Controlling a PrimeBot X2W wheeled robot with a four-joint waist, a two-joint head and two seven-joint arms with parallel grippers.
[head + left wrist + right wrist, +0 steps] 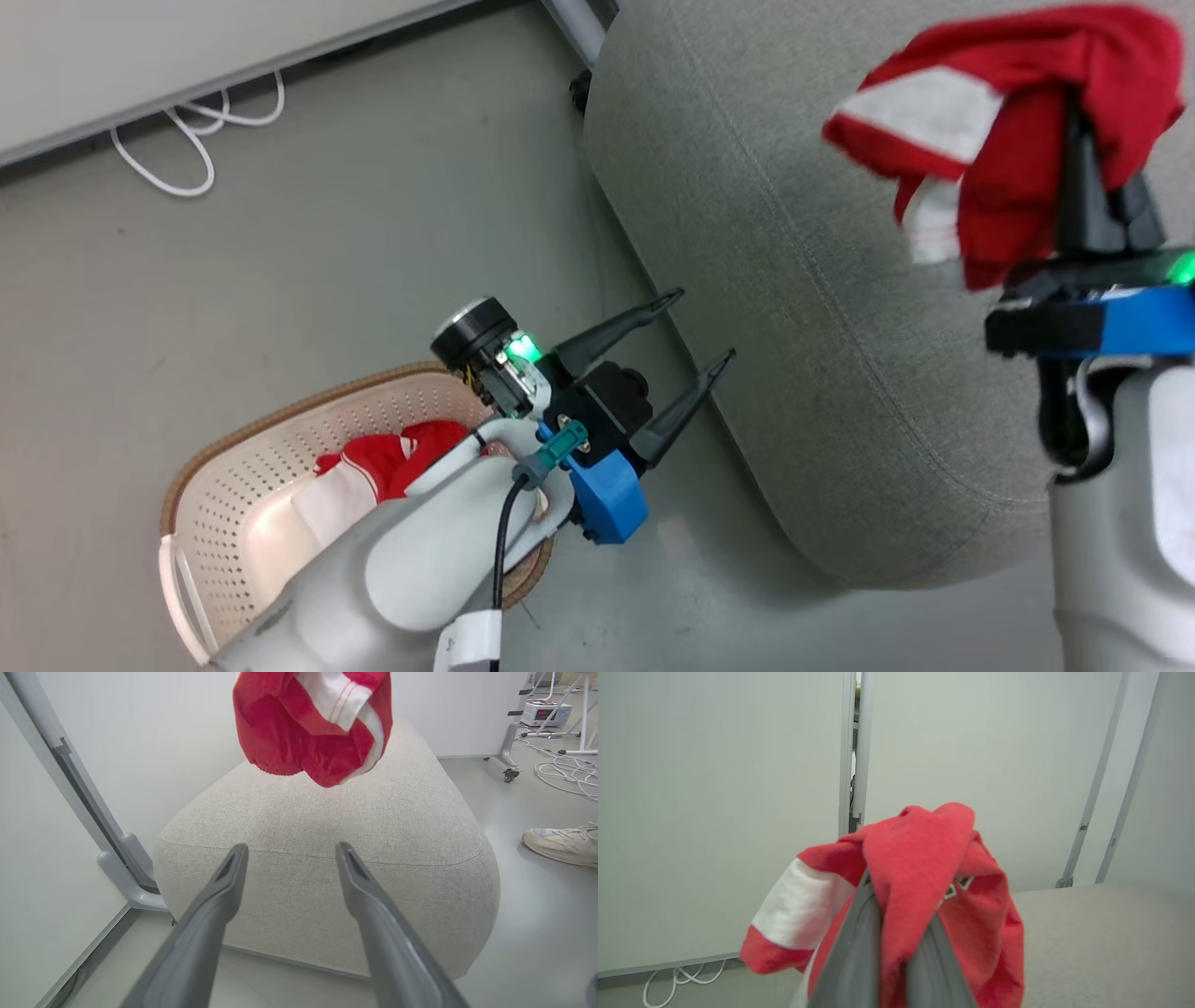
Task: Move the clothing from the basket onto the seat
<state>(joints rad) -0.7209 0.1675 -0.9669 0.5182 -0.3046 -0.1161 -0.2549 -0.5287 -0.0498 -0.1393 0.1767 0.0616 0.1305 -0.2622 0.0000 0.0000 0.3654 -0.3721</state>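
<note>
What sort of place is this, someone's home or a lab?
Probably a robot test lab: white partition panels on wheeled frames, loose cables across the floor and an instrument with a red display, near the grey sofa seat.

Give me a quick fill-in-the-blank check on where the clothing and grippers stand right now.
1. The right gripper holds one red garment in the air above the ____.
2. The other garment lies in the ____.
3. The left gripper has its jaws ____ and holds nothing.
Missing words: seat; basket; open.
</note>
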